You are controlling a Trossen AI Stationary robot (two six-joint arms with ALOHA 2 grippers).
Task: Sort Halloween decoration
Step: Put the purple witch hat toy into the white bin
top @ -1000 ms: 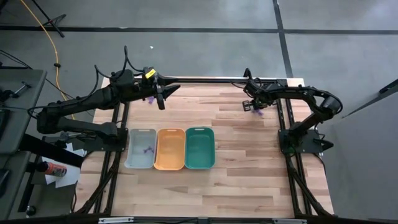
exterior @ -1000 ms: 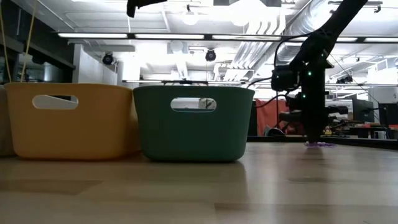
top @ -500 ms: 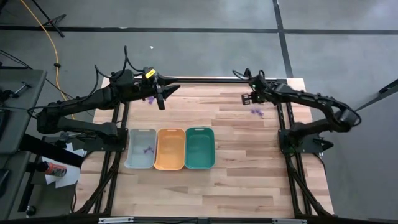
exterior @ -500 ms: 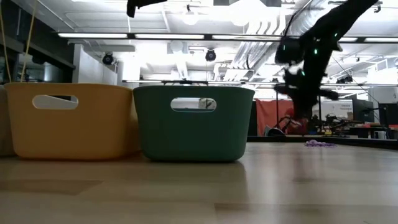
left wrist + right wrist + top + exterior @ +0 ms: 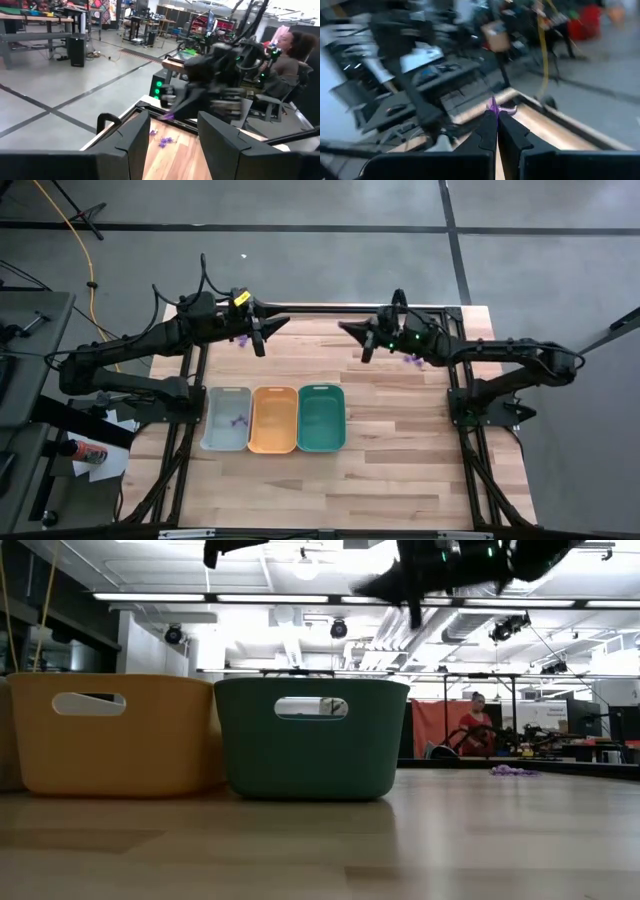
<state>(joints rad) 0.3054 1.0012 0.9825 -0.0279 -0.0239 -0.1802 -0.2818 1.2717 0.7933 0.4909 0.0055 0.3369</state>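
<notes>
High view: we see a light wooden slatted table with both dark arms reaching over its far half.
Right gripper: we find it raised above the far middle of the table, its two fingers pressed together on a tiny purple irregular decoration piece that pokes out past the tips in the right wrist view.
Left gripper: we see it hanging over the far left part of the table, its fingers spread apart with nothing between them.
Loose purple pieces: we spot a small cluster lying on the wood under the right arm, and another just beside the left gripper.
Trays: we count a grey plastic rectangular tray, an orange one and a teal one side by side, touching, near the table's middle.
Sorted piece: we see one purple bit lying in the grey tray.
Low view: we see the orange and teal trays up close, purple pieces far off on the tabletop.
</notes>
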